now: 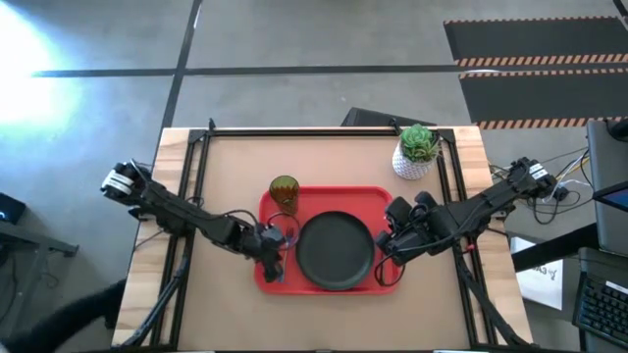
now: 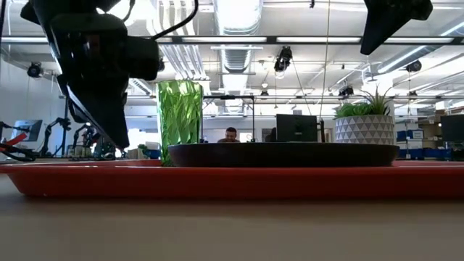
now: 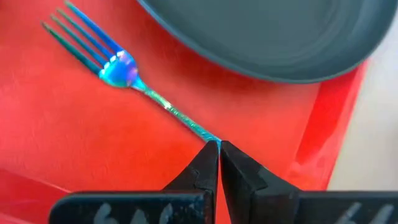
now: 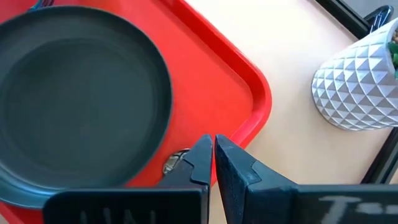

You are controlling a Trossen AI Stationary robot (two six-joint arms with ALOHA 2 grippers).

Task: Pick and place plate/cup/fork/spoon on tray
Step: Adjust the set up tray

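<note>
Plate, cup and fork are seen on the red tray (image 1: pixel 324 199); no readable writing is found.

The black plate (image 1: pixel 336 251) is set in the tray's middle, the green cup (image 1: pixel 284 193) at its far left corner, and the blue-handled fork (image 3: pixel 124 78) on the red floor beside the plate. A bit of silvery metal (image 4: pixel 176 161) is glimpsed by the plate's right rim. The left gripper (image 3: pixel 219 148) is pressed shut at the fork's handle end; the right gripper (image 4: pixel 213 144) is pressed together, empty, over the tray's right rim. A white potted plant (image 1: pixel 416 150) is stood on the tan tabletop (image 1: pixel 235 162). A workshop with ceiling ducts, and a person seated far off, are seen beyond.
</note>
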